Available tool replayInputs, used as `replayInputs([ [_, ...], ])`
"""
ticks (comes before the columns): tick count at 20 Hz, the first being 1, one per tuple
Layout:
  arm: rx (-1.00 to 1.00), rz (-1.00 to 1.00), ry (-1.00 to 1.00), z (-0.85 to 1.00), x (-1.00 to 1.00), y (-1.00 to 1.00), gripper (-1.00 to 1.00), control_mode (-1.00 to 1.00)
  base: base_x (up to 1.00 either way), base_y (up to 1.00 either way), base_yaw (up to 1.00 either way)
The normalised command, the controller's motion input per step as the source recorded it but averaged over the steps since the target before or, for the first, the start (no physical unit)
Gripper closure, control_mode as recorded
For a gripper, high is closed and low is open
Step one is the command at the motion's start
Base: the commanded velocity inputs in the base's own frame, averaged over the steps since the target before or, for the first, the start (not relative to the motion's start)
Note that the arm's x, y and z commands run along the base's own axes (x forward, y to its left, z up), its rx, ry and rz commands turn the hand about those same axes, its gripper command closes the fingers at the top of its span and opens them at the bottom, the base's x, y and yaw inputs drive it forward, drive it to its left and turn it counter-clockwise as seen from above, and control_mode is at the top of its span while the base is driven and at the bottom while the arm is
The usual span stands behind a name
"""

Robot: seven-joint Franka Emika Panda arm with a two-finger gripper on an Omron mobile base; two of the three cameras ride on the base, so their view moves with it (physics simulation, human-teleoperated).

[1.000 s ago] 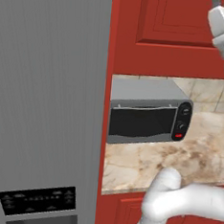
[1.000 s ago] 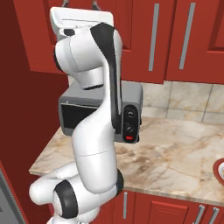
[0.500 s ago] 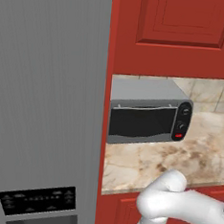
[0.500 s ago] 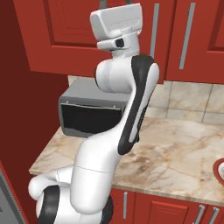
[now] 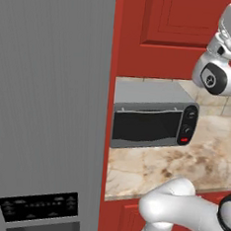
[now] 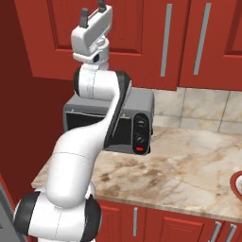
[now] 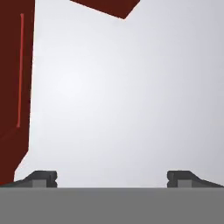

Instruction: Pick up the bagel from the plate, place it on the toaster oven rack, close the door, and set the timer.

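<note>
From left to right in the left base view, we meet first the tall grey refrigerator (image 5: pixel 49 106), then the grey toaster oven (image 5: pixel 154 122) standing on the marbled desk (image 5: pixel 182 163) under the red cabinets (image 5: pixel 164 37). The door (image 5: pixel 145 126), a dark glass panel, stands upright and shut against the oven, so the toaster oven rack lies hidden behind it. To the right of the glass we see two dark knobs above a red button (image 5: pixel 184 140).

In the right base view the white arm rises in front of the oven and carries the gripper (image 6: pixel 92 18) high before the cabinets, pointing upward; its jaws stand wide and hold nothing, as the hand view confirms with both tips (image 7: pixel 41 178) apart against a blank pale field. At the far right edge of the desk we note a red and white rim (image 6: pixel 236 182), which we judge to be the plate; the bagel itself cannot be made out.

We judge the step in hand to be the approach. To do it well, we should turn the hand downward and carry it rightward to the plate, keeping the jaws wide.
</note>
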Motion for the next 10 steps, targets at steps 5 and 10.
replayInputs([
  [5,0.31,0.49,-0.23,0.02,-0.19,0.55,-1.0,-1.0,0.0,0.0,0.0],
  [10,0.31,0.36,-0.05,0.28,-0.84,0.12,-1.0,-1.0,0.0,0.0,0.0],
])
